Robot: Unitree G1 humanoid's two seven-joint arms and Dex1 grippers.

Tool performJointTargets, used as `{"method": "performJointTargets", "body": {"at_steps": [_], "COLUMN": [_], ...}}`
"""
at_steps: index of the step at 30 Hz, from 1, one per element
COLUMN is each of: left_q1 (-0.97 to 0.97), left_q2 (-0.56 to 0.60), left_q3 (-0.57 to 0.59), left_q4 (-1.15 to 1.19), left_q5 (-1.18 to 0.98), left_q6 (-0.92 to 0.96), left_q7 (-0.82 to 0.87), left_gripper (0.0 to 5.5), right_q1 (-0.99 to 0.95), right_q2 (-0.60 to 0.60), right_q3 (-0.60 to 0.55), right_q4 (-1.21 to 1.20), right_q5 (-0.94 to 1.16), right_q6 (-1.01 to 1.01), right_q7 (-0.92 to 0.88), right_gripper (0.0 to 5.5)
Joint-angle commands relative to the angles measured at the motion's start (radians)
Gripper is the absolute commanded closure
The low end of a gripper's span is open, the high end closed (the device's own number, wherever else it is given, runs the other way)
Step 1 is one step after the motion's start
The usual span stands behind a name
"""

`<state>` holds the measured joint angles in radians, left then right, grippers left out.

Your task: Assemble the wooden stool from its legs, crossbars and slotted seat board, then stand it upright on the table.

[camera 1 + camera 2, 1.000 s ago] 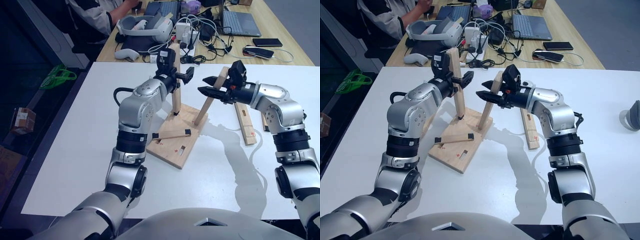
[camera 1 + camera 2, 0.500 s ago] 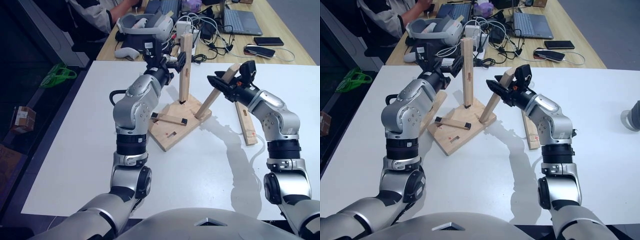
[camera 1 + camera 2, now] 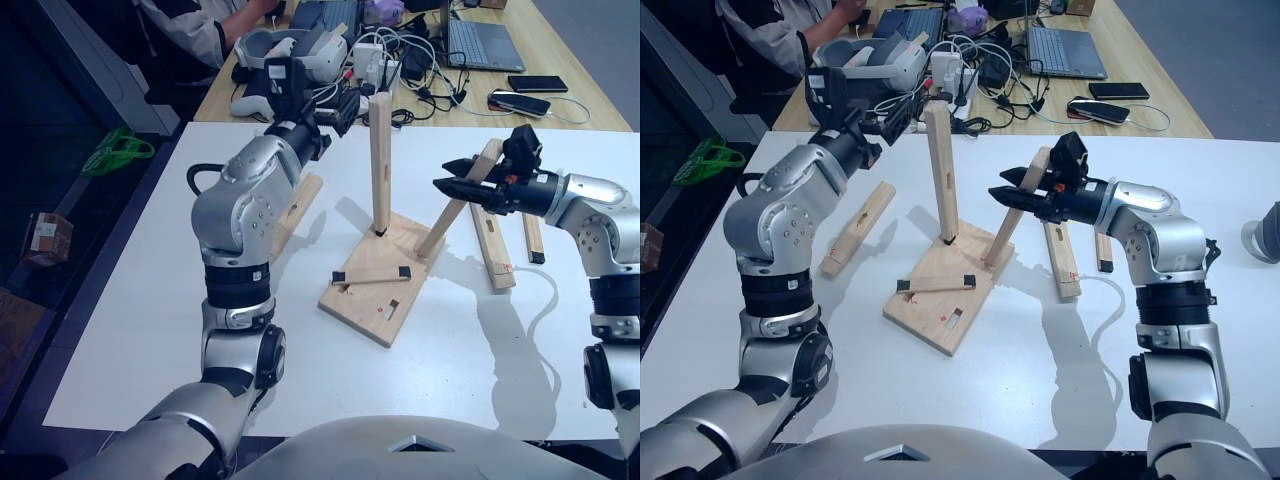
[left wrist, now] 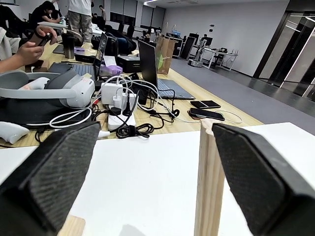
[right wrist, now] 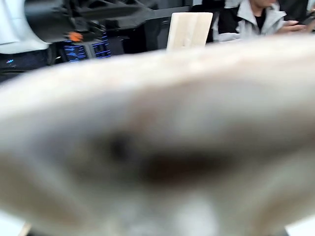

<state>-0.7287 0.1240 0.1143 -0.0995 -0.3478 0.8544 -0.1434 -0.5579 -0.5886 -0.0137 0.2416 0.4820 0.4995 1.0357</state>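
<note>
Left gripper (image 3: 335,108) is spread open, with nothing held. Upright leg (image 3: 379,160) is stood just beyond its fingertips, long axis vertical, foot socketed in seat board (image 3: 365,300). Tilted leg (image 3: 447,220) is leaned away from upright leg, foot set at the board corner below right gripper (image 3: 458,188), upper part clamped by it. Right arm is judged nearer for seating it. Versus 1.0 s ago: left gripper drawn back, board shifted rightward.
</note>
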Motion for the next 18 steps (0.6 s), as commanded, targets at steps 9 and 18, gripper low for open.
{"method": "performJointTargets", "body": {"at_steps": [9, 18], "left_q1": [-0.115, -0.293], "left_q2": [0.098, 0.22], "left_q3": [0.05, 0.271], "left_q4": [-0.011, -0.116], "left_q5": [-0.037, -0.187], "left_q6": [0.046, 0.158], "left_q7": [-0.054, -0.014], "left_gripper": [1.27, 1.27], "right_q1": [0.048, -0.166], "right_q2": [0.046, -0.028], "right_q3": [-0.074, -0.23], "right_q4": [-0.049, 0.108], "right_q5": [0.059, 0.056], "right_q6": [-0.071, -0.127], "right_q7": [0.046, -0.068], "right_gripper": [1.69, 1.18]}}
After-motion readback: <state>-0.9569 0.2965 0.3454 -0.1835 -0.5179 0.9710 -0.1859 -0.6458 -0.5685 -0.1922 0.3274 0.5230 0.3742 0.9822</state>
